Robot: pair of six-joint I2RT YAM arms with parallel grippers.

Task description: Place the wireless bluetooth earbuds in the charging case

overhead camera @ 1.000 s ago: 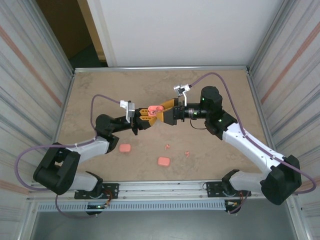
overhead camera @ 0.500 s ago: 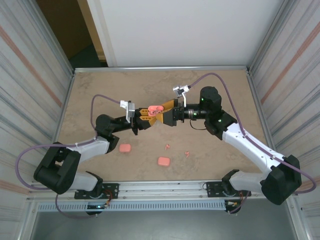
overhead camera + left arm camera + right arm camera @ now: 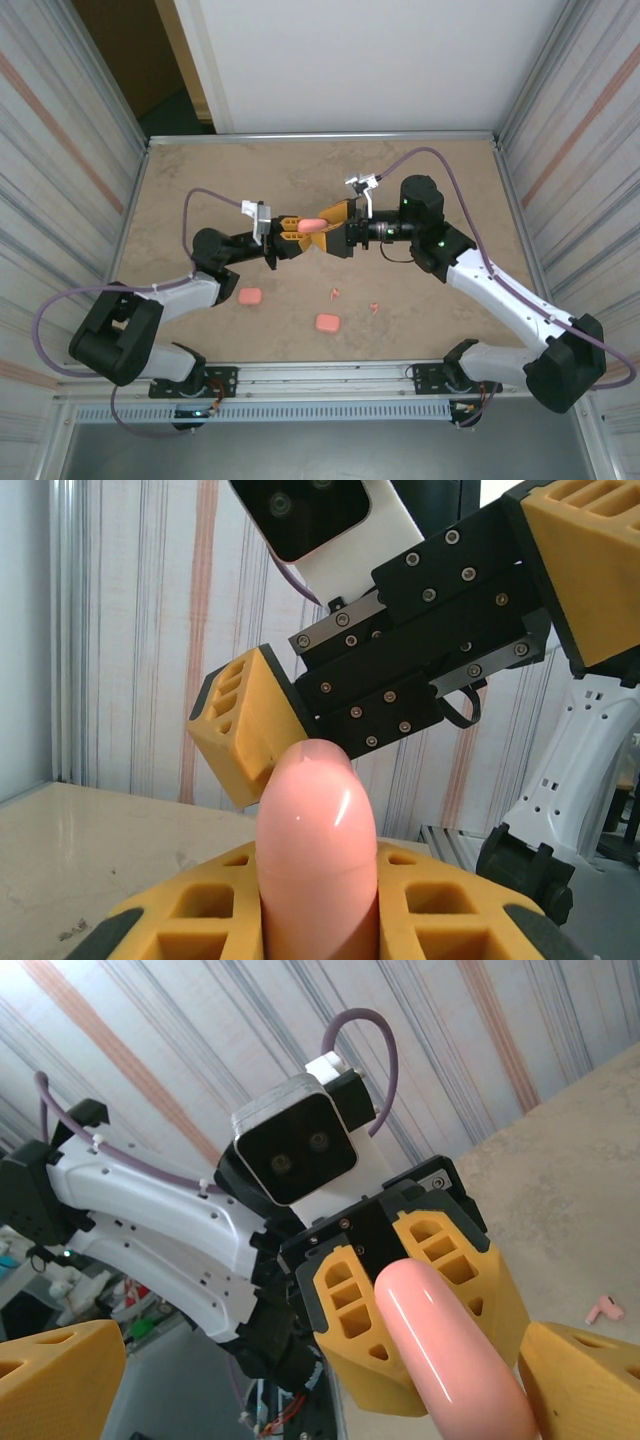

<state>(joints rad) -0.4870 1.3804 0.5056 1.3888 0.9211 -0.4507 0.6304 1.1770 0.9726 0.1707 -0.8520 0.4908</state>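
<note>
My left gripper [image 3: 293, 228] is shut on a pink rounded charging case [image 3: 312, 226], held above the table's middle. In the left wrist view the case [image 3: 315, 820] stands upright between the yellow fingers [image 3: 190, 920], its lid closed along a thin seam. My right gripper [image 3: 328, 226] faces it, open wide, one finger on each side of the case's free end without touching. From the right wrist the case [image 3: 450, 1350] runs up between my spread fingers [image 3: 60, 1370] into the left gripper [image 3: 400, 1290]. Two tiny pink earbuds [image 3: 334, 293] [image 3: 374, 308] lie on the table; one earbud [image 3: 605, 1309] shows beyond the right finger.
Two more pink cases [image 3: 249, 296] [image 3: 327, 323] lie on the tan table [image 3: 200, 180] near the front, beside the earbuds. Corrugated walls [image 3: 60, 150] close in left and right, a white panel [image 3: 350, 60] at the back.
The case in the left gripper has gone from open to closed. The right gripper has crept slightly left, so its open fingers now flank the case's tip.
</note>
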